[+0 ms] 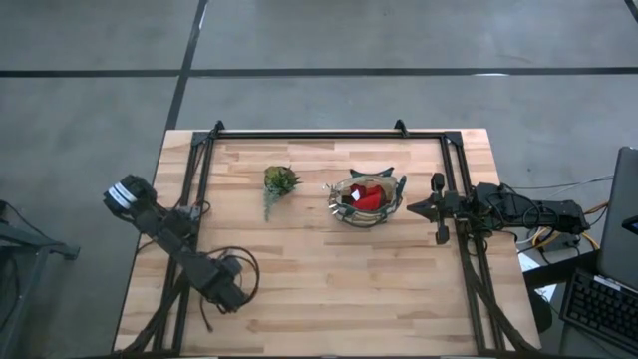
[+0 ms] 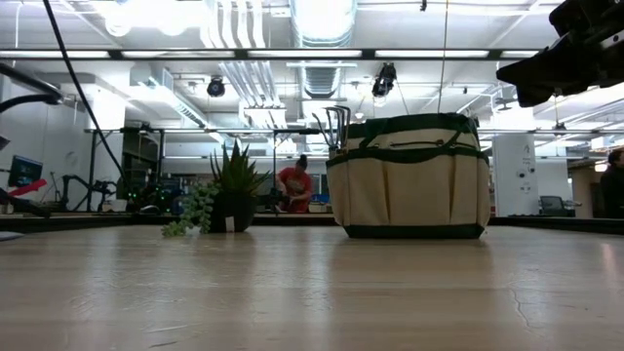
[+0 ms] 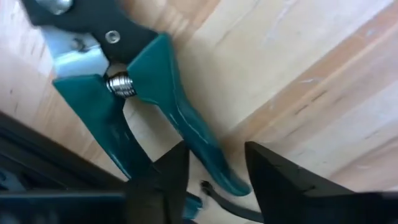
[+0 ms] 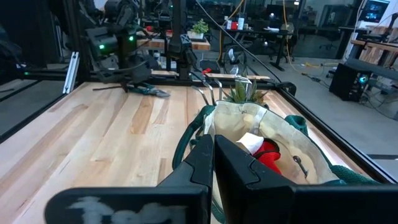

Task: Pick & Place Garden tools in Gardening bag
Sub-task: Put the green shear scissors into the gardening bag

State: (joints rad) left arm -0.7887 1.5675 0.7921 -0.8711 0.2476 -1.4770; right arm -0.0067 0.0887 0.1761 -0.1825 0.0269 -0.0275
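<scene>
Your work surface is a pale wood-plank table (image 1: 319,289) edged by a black frame, standing on grey concrete floor. The beige canvas bag with dark green trim (image 1: 367,201) stands just right of centre, a red glove (image 1: 370,196) inside. The left gripper (image 3: 214,171) sits at 8 o'clock, jaws parted astride one handle of the green-handled pruners (image 3: 140,99) lying flat. The right gripper (image 4: 213,155), jaws closed and empty, waits at the bag's 3 o'clock. The small leafy green plant (image 1: 280,181) stands at 9 o'clock. Beyond: an open workshop with ceiling ducts.

Gardening bag (image 1: 367,200) mid-table, plant (image 1: 280,181) to its left, well apart.
</scene>
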